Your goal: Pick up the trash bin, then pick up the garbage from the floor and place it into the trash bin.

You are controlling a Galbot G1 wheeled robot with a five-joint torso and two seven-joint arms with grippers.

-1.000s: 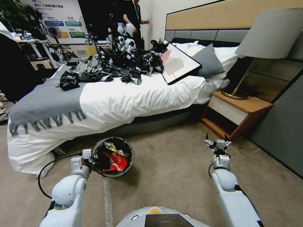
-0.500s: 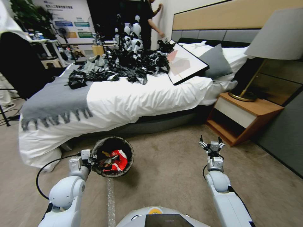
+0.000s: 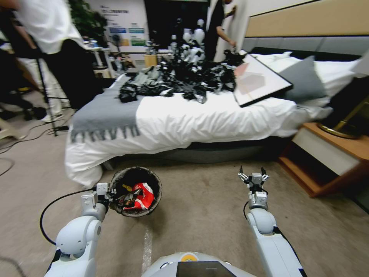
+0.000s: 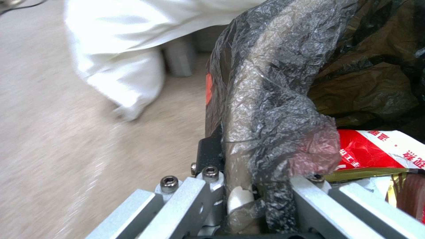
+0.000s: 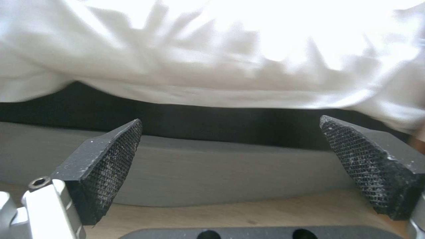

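Turning leftward past the bed (image 3: 215,115), my left gripper (image 3: 108,191) clamps the trash bin (image 3: 135,191); my right gripper (image 3: 251,176) gapes empty, seeking garbage.

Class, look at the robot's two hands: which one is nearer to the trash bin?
Left. The left hand is clamped on the rim of the bin, holding it up. The right hand is open and empty, well off to the bin's right over the carpet.

Open carpet floor (image 3: 200,215) lay bare between the two arms and ahead of the right gripper (image 3: 252,174), whose jaws stood wide apart. The bed (image 3: 215,119) walled off the far side, and the nightstand (image 3: 330,154) blocked the right. The trash bin (image 3: 135,191), clamped at its rim by the left gripper (image 3: 104,194), took up the near-left space.
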